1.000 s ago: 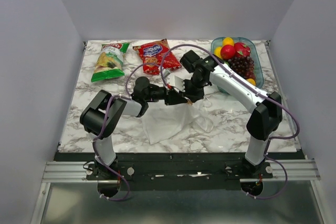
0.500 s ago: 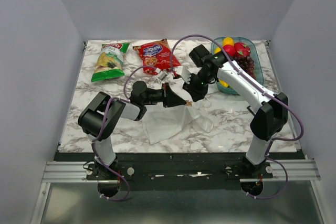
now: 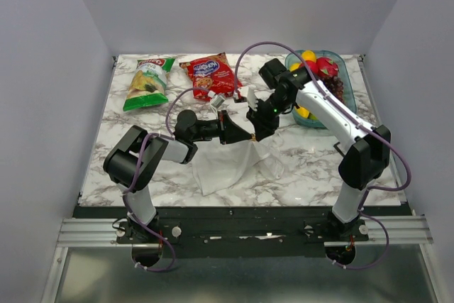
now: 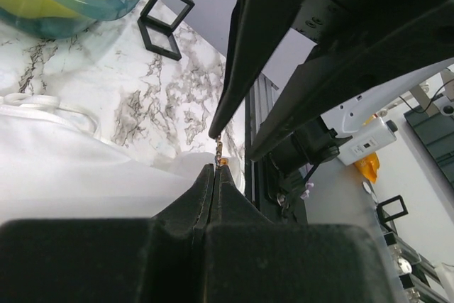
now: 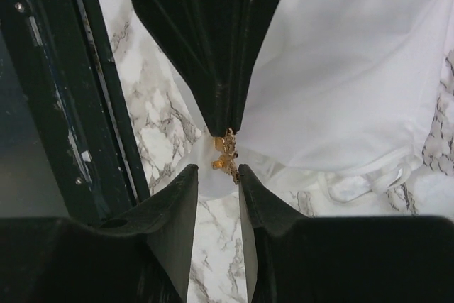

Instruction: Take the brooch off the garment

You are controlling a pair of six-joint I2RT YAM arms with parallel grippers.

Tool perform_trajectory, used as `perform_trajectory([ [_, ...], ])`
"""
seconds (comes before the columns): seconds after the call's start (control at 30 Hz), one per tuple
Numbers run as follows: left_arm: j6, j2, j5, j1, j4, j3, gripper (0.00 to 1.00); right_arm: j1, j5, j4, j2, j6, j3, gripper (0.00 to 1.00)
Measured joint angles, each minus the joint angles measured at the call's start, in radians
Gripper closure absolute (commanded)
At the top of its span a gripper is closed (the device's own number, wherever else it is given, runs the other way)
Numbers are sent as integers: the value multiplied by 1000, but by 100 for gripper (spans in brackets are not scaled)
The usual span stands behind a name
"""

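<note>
One brooch (image 5: 227,152) in left hand (image 4: 215,172); right hand (image 5: 218,172) parted.

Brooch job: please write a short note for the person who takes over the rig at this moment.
Left gripper: shut, pinching the small gold-coloured brooch at its fingertips.
Right gripper: open, the brooch just at the mouth of its fingers, not gripped.
Done: brooch presented.
Left: close the right gripper on the brooch, pull it free of the fabric, set it down.
</note>
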Motion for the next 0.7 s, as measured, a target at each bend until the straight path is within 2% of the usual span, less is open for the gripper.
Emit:
perform_trajectory([
  [0.17,0,0,0,0,8,0,100,-6,-51,-14,7,-19,15,70],
  [0.4,0,0,7,0,7,0,100,-9,-63,-20,27,-24,16,73],
  [0.53,-1,0,12,0,7,0,100,-10,-63,-20,32,-28,16,81],
  [0.7,-2,0,18,0,6,0,100,-10,-63,-21,37,-30,16,82],
])
